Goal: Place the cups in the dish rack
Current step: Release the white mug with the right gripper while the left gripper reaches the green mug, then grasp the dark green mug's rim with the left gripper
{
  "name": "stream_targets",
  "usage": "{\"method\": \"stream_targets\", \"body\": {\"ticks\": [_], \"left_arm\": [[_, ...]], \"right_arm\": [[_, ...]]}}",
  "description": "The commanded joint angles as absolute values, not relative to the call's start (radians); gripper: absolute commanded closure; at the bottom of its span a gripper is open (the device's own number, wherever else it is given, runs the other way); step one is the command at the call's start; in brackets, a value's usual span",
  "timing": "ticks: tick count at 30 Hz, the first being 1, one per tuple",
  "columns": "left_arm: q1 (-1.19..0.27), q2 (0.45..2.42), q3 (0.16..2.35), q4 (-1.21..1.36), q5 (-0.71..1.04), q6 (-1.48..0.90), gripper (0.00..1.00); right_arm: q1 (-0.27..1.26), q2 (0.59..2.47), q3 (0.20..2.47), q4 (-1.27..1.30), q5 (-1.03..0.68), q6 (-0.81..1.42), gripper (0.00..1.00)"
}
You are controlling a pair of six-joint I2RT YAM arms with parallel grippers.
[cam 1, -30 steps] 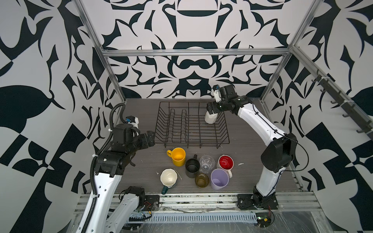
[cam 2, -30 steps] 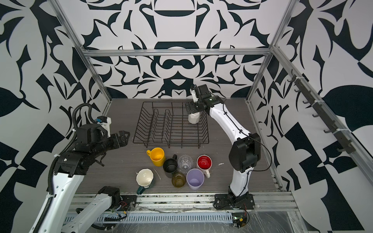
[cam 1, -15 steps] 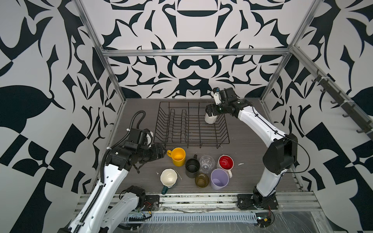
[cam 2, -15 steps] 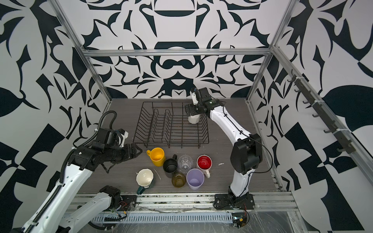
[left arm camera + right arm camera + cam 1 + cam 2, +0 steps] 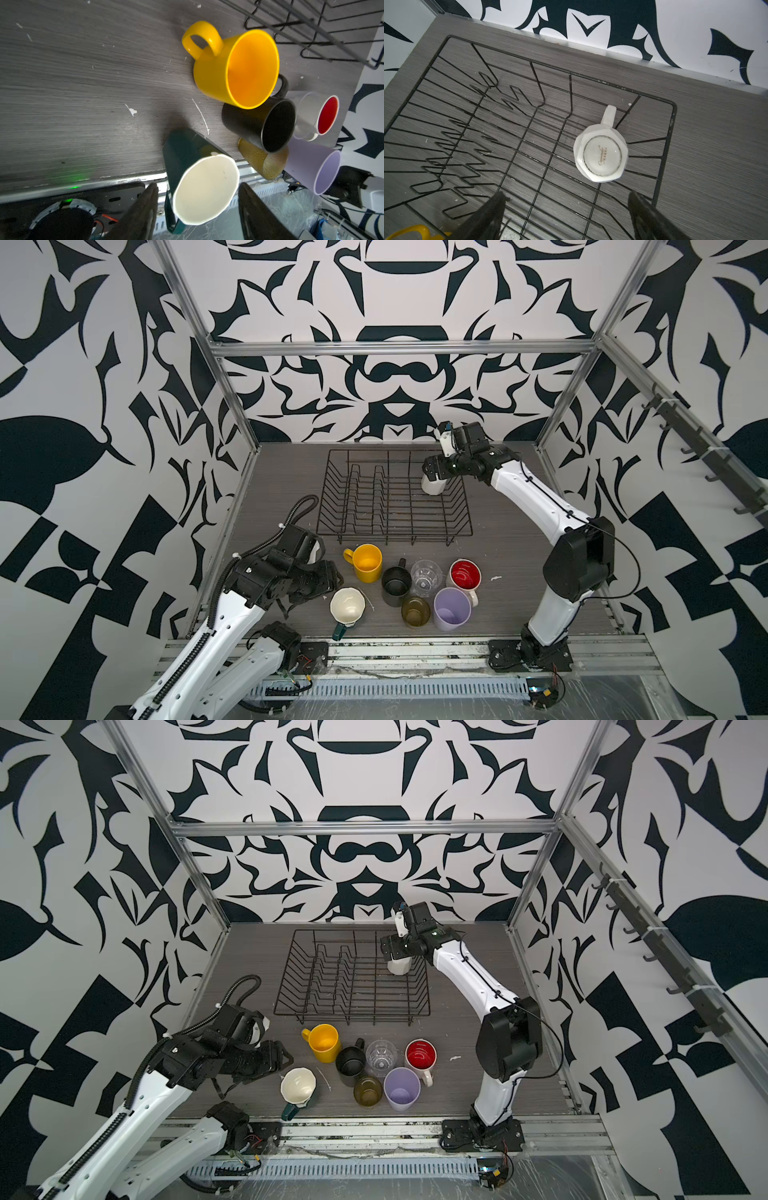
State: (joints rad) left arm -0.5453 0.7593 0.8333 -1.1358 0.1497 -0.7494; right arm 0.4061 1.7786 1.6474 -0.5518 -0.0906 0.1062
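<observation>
1. White mug — upside down in the far right corner of the rack, handle toward the rack's back rim.
2. Right gripper hovers just above that mug, jaws wide apart, gripping nothing.
3. Seven cups stand on the worktop in front of the rack. The yellow mug is nearest its front rim, then come the black mug, clear glass and red-lined mug. The teal mug (cream inside), amber glass and lilac tumbler are farthest from it.
4. Left gripper — jaws apart on either side of the teal mug's rim, not clamped.
</observation>
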Motion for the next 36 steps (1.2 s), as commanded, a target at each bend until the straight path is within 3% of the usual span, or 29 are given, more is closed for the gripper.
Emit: {"method": "stream_targets", "body": {"ticks": [1,10,36], "left_arm": [[-0.576,0.735,0.806,-1.208,0.138,-0.802,0.39],[-0.674,0.770,0.790,-1.249,0.087,-0.846,0.43],[-0.754,0.867,0.709,-1.077,0.073,-0.925,0.50]], "right_arm": [[0.403,1.724,1.638,-0.514,-0.100,0.119,0.06],[0.403,1.717,1.621,-0.505,-0.103,0.123,0.06],[0.403,1.707,1.577,-0.475,-0.104,0.123,0.06]]}}
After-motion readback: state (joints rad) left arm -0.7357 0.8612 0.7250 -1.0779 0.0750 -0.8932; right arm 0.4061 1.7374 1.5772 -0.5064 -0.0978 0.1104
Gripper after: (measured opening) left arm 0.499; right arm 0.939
